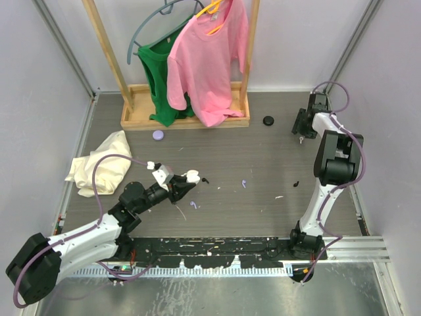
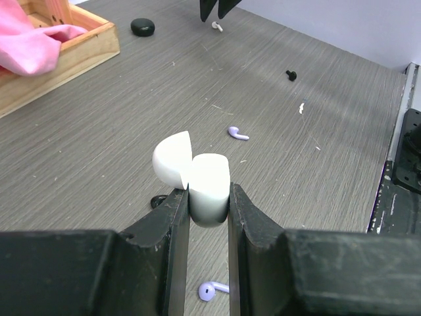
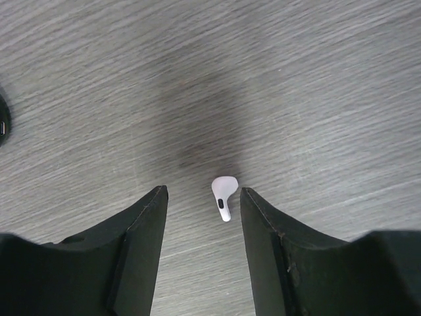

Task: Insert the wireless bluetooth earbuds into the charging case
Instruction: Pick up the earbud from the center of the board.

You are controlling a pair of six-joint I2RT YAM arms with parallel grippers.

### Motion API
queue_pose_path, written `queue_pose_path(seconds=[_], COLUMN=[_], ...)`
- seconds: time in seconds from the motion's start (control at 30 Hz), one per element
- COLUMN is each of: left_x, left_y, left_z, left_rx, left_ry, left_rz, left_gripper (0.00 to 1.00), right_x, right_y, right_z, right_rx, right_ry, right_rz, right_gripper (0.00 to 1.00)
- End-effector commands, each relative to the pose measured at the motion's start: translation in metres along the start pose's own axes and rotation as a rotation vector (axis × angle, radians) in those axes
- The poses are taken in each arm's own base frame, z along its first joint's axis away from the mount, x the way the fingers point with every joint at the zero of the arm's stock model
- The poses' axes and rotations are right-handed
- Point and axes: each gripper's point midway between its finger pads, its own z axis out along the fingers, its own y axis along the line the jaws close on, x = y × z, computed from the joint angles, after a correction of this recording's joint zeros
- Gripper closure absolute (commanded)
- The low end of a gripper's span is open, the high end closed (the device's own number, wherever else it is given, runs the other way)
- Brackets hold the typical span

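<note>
My left gripper (image 2: 208,201) is shut on the white charging case (image 2: 209,184), held above the table with its lid (image 2: 172,158) open; it also shows in the top view (image 1: 189,176). My right gripper (image 3: 202,192) is open at the far right (image 1: 302,128), its jaws low on either side of a white earbud (image 3: 223,195) lying on the table, not touching it. That earbud also shows in the left wrist view (image 2: 216,26). Lilac earbuds lie at mid-table (image 1: 245,184) and under the left gripper (image 2: 212,289). Black earbuds lie to the right (image 1: 296,184) and beside the left fingers (image 2: 158,201).
A wooden rack base (image 1: 184,112) with green and pink shirts stands at the back. A cream cloth (image 1: 99,164) lies at the left. A black case (image 1: 268,120) and a lilac case (image 1: 158,135) sit near the rack. White flecks dot the table.
</note>
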Motion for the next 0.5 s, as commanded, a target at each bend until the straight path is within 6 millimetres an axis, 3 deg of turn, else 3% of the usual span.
queue_pose_path(seconds=[0.0, 0.47], left_x=[-0.032, -0.03], left_y=[-0.004, -0.005], left_z=[0.007, 0.009], left_rx=[0.024, 0.032], left_ry=[-0.087, -0.077], left_rz=[0.039, 0.037], left_gripper=[1.0, 1.0], right_x=[-0.007, 0.013], right_y=[0.001, -0.009], right_z=[0.003, 0.02], right_rx=[-0.036, -0.031], right_ry=[0.017, 0.086], right_rz=[-0.003, -0.01], right_gripper=[0.48, 0.58])
